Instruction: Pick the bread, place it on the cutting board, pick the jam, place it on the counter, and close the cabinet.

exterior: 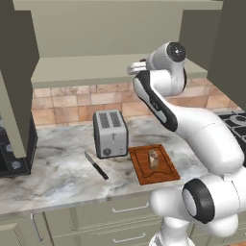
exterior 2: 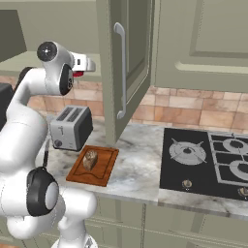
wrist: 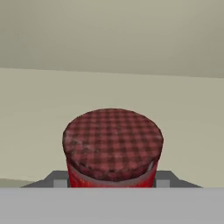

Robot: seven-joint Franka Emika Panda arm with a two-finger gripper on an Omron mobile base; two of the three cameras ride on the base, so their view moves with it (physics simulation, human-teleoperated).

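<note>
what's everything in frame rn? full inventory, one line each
bread: 1, brown, on the board
board: 1, reddish-brown, on the counter right of the toaster
jam: 1, red jar with checked lid, in the cabinet between the gripper's fingers
toaster: 1, silver, on the counter by the wall
knife: 1, black handle, on the counter left of the board
counter: 1, grey-white marble
cabinet: 1, olive-green, door open
stove: 1, black, right of the counter
gripper: 1, shut on jam, inside the cabinet

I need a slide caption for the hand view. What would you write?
Gripper closed around the red jam jar with its checked lid, inside the olive-green cabinet.
</note>
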